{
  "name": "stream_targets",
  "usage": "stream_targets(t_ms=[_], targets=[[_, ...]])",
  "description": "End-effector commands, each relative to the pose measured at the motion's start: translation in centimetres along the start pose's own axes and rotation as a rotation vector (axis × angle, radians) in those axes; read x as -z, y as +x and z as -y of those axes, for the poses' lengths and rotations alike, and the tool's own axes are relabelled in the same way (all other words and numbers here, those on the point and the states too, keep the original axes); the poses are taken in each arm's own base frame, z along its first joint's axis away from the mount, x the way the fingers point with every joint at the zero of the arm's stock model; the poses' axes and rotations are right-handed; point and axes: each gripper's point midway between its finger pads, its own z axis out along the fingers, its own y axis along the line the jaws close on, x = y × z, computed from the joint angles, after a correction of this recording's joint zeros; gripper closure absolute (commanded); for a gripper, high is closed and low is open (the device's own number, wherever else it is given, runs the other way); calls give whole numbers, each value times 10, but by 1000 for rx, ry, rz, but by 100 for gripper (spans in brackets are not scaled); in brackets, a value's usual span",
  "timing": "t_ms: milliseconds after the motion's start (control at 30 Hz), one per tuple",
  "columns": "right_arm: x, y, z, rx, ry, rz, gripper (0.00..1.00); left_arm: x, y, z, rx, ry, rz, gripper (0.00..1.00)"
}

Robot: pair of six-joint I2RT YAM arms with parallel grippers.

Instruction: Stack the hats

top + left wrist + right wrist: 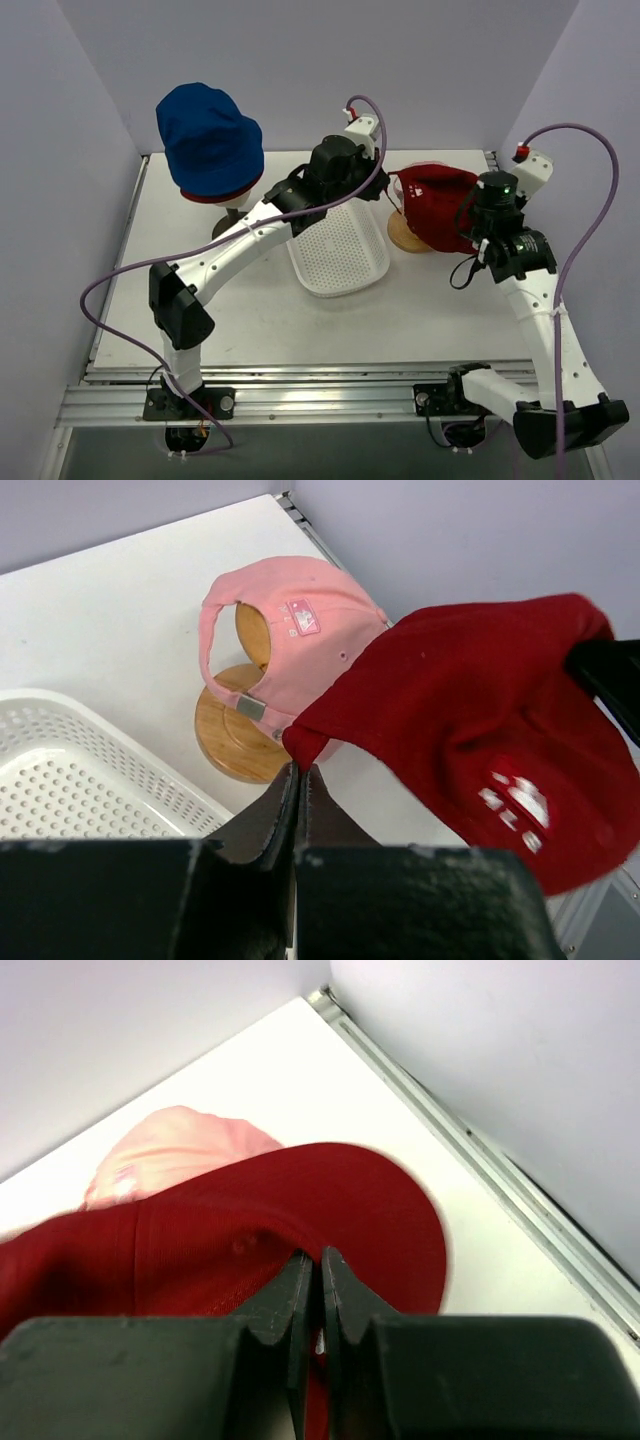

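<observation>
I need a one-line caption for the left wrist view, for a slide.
The left gripper, shut on the red cap, holds it close to the pink cap on its wooden stand.

In your overhead view the white perforated basket [337,258] lies near the middle of the white table [260,320], its long side running from near to far. Just to its right sits a round wooden base [402,238], close to the basket's far corner but apart from it. To the basket's left, at the far side, you can see the dark foot of a stand [230,222] on the table top. Lavender walls [90,120] close the table in on three sides, a metal strip [480,1165] runs along its right edge at the wall, and an aluminium rail [320,398] crosses the near edge.
</observation>
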Motion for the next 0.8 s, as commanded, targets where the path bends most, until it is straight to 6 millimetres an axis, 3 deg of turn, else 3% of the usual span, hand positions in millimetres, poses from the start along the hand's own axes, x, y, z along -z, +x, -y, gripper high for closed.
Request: stream_targets(t_ms=[0, 33, 67, 133, 200, 267, 300, 333, 367, 433, 533, 767], targets=[[-16, -15, 1, -65, -124, -28, 100, -3, -18, 3, -48, -7, 17, 98], [-17, -7, -7, -67, -185, -66, 100, -8, -24, 8, -48, 4, 25, 98], [-28, -7, 8, -82, -149, -78, 100, -9, -23, 8, -49, 5, 10, 98], [-36, 1, 15, -80, -133, -104, 100, -18, -27, 12, -45, 18, 15, 98], [-46, 5, 21, -86, -137, -120, 100, -30, -16, 8, -44, 15, -23, 98], [-51, 11, 24, -99, -160, -142, 100, -32, -23, 8, -45, 13, -26, 98], [-56, 10, 36, -116, -133, -138, 100, -44, -10, 1, -40, -1, -57, 98], [-57, 12, 36, -125, -151, -147, 100, -47, -8, 3, -30, 15, -68, 98], [-60, 13, 33, -138, -182, -151, 100, -45, -19, 7, -24, 36, -55, 98], [-75, 19, 42, -166, -186, -177, 100, -56, -10, 4, -6, 42, -78, 98], [-92, 35, 44, -166, -214, -239, 100, -64, -11, 2, 39, 67, -71, 98], [-116, 30, 34, -173, -273, -203, 100, -90, -4, -1, 73, 132, -45, 98]])
